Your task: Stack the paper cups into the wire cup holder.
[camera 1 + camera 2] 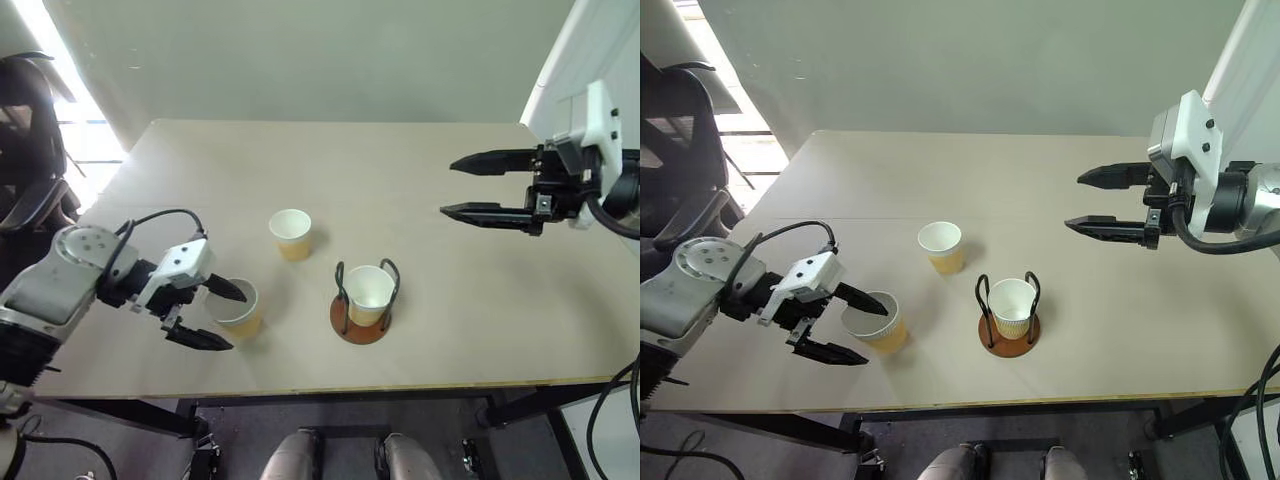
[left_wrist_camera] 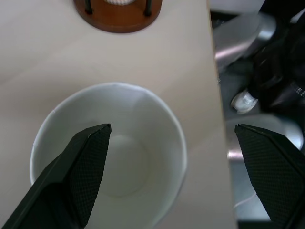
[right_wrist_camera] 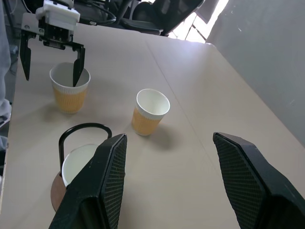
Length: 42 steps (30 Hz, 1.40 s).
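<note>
An office or lab: plain table [image 1: 420, 170], black office chair [image 1: 680, 130], bare wall [image 1: 330, 50].

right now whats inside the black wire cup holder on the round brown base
One tan-yellow paper cup with a white rim stands upright inside the wire cup holder, and its white inside looks empty. The cup covers the middle of the brown disc base, so anything beneath it cannot be seen.

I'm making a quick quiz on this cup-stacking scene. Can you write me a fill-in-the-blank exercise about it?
1. The wire cup holder already holds ____ paper cup.
2. The left gripper has its fingers ____, one finger inside the near cup and one outside.
3. The far cup stands ____ on the table.
4. The right gripper holds ____.

Missing words: one; open; upright; nothing
</note>
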{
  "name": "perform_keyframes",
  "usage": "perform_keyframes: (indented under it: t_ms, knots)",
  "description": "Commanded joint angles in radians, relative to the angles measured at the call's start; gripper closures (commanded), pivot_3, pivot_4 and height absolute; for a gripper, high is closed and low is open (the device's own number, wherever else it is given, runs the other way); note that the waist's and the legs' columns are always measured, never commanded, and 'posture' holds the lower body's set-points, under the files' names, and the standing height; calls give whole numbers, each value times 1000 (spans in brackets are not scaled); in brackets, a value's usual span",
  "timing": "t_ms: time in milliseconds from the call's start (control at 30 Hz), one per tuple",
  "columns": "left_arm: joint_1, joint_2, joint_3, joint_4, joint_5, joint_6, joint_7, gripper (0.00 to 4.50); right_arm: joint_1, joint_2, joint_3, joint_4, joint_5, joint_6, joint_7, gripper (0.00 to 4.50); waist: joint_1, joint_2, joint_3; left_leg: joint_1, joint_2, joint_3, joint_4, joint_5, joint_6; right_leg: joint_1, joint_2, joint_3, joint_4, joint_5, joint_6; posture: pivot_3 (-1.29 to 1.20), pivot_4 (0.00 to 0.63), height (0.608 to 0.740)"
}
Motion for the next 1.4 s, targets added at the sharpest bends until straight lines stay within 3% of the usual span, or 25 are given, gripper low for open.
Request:
perform_keyframes:
  t_ms: [33, 567, 667, 967, 1067, 1233, 1400]
  knots:
    - [-11, 1, -10, -32, 41, -52, -45, 0, 0, -19, -52, -39, 23, 9, -24, 1574, 0, 0, 0, 0, 0, 0, 0, 0, 0, 0, 0, 0, 0, 0, 0, 0, 150, 740]
    - [5, -123, -52, 8, 268, -281, -42, 0, 11, -26, -49, -60, 41, 21, -57, 1574, 1, 0, 0, 0, 0, 0, 1, 3, 3, 1, 0, 0, 0, 2, 4, 0, 150, 740]
    - [6, -126, -47, 18, 287, -294, -41, 582, 10, -27, -48, -60, 41, 21, -59, 1544, 2, 0, 0, 1, 0, 1, 1, 3, 3, 2, 0, 1, 0, 3, 4, 0, 150, 740]
    - [-9, -112, -42, 28, 275, -294, -45, 3702, 8, -31, -43, -55, 37, 14, -58, 1544, 1, 0, 0, 1, 0, 1, 1, 3, 3, 2, 0, 1, 0, 3, 4, 0, 150, 740]
    - [-67, -90, -68, 62, 257, -305, -45, 4455, 4, -32, -39, -46, 31, 9, -55, 1544, 1, 0, 0, 0, 0, 1, 1, 3, 3, 1, 0, 1, 0, 3, 4, 0, 150, 740]
    - [-287, -62, -184, 150, 130, -305, -45, 4484, 7, -35, -39, -46, 31, 6, -54, 1544, 8, 0, 0, -1, 0, 0, 2, 3, 4, 1, 0, 0, 0, 4, 5, 0, 150, 740]
    - [-555, -102, -333, 232, -40, -285, -45, 4484, 61, -56, -85, -93, 62, 24, -46, 1544, 13, 0, 0, -4, -1, 0, 3, 3, 5, 2, -1, -1, -5, 7, 8, 0, 150, 740]
